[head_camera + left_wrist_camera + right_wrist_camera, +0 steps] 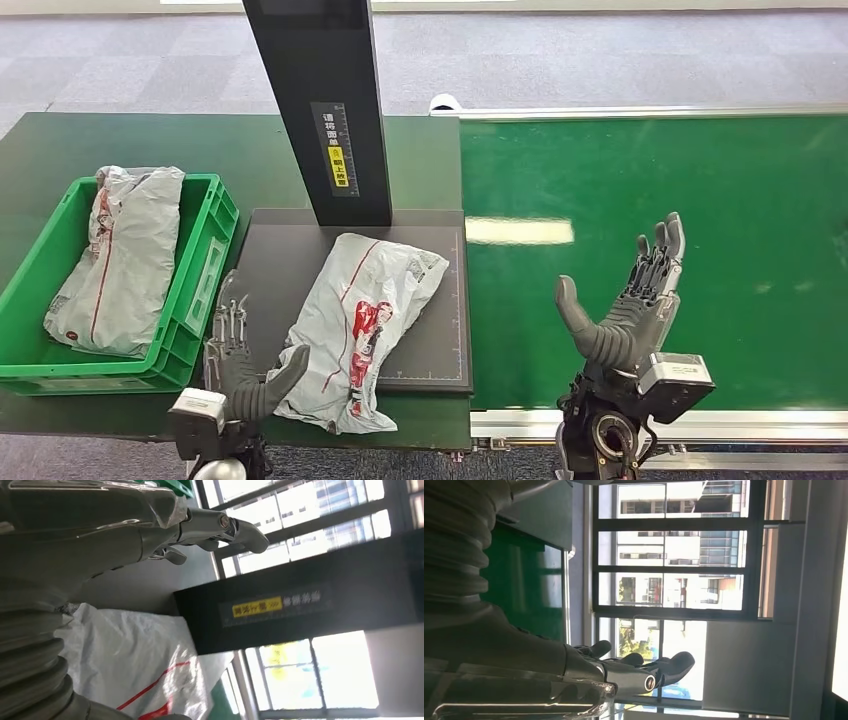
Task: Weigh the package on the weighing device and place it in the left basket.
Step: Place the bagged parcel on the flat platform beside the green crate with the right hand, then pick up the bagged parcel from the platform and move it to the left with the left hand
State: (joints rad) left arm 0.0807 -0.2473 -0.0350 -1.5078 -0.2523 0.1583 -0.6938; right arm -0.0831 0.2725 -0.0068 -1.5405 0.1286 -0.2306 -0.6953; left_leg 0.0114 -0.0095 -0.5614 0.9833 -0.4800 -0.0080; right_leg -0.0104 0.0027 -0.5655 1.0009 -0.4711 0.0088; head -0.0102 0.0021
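Package [362,325]: soft grey poly mailer lying on the dark scale platform [440,330], near end overhanging the front edge.
Handling: looks light, floppy and slick — likely best pinched at the near edge.
Left hand [240,360]: spread, empty, thumb touching the bag.
Right hand [630,310]: spread, empty, above the green belt [700,200].
Unclear: bag's contents — underside hidden.
Green basket [205,270]: already holds another bag.

White package [365,325] with red stripe and print lies on a black weighing device [440,340]; bright green basket [205,270], dark green counter [60,145].
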